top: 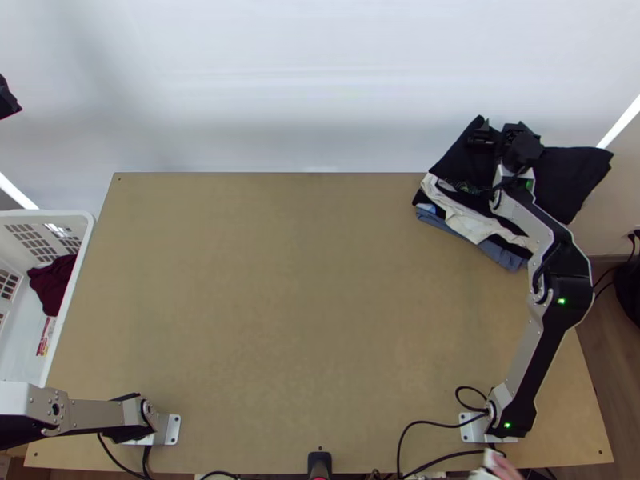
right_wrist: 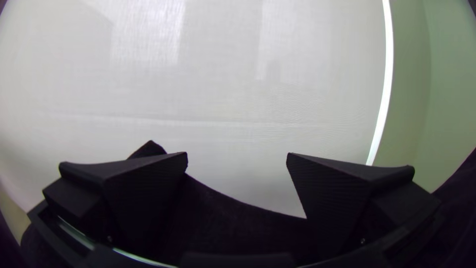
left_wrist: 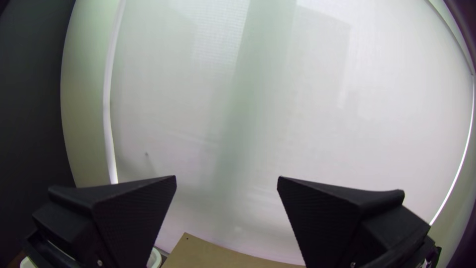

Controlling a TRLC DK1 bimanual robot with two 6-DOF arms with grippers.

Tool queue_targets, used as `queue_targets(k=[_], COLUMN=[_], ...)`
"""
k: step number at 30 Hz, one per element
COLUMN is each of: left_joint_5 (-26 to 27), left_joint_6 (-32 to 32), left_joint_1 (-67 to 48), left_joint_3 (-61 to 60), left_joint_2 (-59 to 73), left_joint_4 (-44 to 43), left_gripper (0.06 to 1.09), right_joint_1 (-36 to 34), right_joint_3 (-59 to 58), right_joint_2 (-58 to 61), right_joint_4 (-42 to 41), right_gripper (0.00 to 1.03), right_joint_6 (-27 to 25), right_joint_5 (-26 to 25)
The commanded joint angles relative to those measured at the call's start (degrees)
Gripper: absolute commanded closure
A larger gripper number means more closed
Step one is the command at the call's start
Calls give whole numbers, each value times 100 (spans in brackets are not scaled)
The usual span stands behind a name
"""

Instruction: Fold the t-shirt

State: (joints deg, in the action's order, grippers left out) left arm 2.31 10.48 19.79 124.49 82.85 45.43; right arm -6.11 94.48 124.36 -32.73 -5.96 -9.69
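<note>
"While clothes lie stacked at the upper right of the top view, where's the t-shirt?"

"Somewhere in that pile of clothes (top: 478,226), maybe; I can't tell which layer it is. Black cloth (top: 572,176) sprawls loosely on top, with white cloth (top: 460,214) and blue-grey cloth (top: 506,258) peeking out lower down, at the table's (top: 312,320) upper right corner."

"And the right gripper (top: 502,132)?"

"Right over the black cloth, its 2 fingers wide apart with nothing seen between them. Whether they touch the cloth, I can't tell."

"What about the left gripper (top: 8,100)?"

"Upper left edge of the top view, partly cut off. Its 2 fingers stand well apart too, nothing between them."

"Anything else?"

"1 white basket (top: 60,214) at the left edge, with dark red cloth (top: 54,280) bunched inside."
</note>
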Motion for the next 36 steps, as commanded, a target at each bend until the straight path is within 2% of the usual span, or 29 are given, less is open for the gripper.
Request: queue_targets(k=[1, 6, 11, 17, 27, 31, 36], left_joint_5=[-2, -2, -2, -2, -2, -2, -2], left_joint_6=[51, 59, 68, 59, 86, 95, 103], left_joint_1=[34, 25, 25, 25, 16, 16, 42], left_joint_3=[-56, -56, -56, 23, 58, 58, 67], left_joint_2=[-155, -155, -199, -199, -225, -260, -252], left_joint_4=[-87, -122, -122, -122, -122, -131, -307], left_gripper=[10, 10, 10, 10, 10, 10, 10], right_joint_1=[-540, -927, -1288, -1534, -1498, -1534, -1630], right_joint_3=[-52, 414, 405, 97, -834, -509, 730], right_joint_2=[-184, -632, -948, -1036, -570, -975, -1519], right_joint_4=[171, 188, 206, 214, 188, 311, 1058], right_gripper=[10, 10, 10, 10, 10, 10, 10], right_joint_6=[279, 499, 701, 798, 727, 736, 710], right_joint_5=[-226, -226, -226, -217, -226, -217, -147])
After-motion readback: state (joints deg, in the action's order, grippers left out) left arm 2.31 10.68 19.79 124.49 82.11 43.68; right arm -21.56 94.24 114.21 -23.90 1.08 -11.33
